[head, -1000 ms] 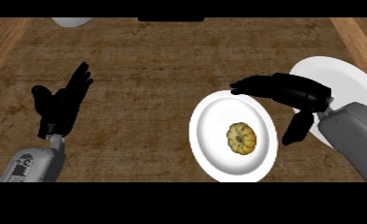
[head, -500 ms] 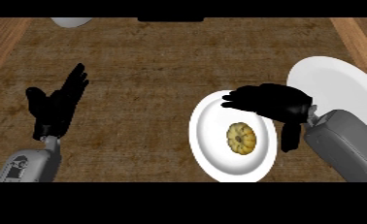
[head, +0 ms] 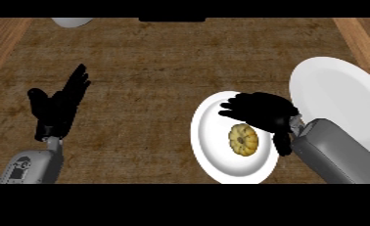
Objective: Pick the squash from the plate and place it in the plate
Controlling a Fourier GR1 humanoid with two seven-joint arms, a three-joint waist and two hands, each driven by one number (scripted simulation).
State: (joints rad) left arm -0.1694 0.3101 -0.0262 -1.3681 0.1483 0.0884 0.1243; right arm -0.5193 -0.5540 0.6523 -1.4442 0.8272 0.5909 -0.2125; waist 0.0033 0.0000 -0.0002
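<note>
A yellow ribbed squash [head: 243,140] lies on a white plate [head: 213,151] at the lower middle right of the counter. My right hand [head: 262,110] hovers over the plate's far part, just above the squash, fingers spread and slightly bent, holding nothing. Its thumb hangs down at the squash's right side. A second, larger white plate [head: 332,93] lies at the right edge, bare. My left hand [head: 57,103] rests open at the left, fingers pointing up.
The counter top is brown wood grain. A white dish [head: 71,22] shows partly at the top left edge. A dark object [head: 172,19] sits at the top middle. Lighter wooden trim runs along the counter's right side.
My right hand has moved left and nearer, from over the right plate's edge to above the squash's plate. The left hand has drifted slightly left. The squash has not moved.
</note>
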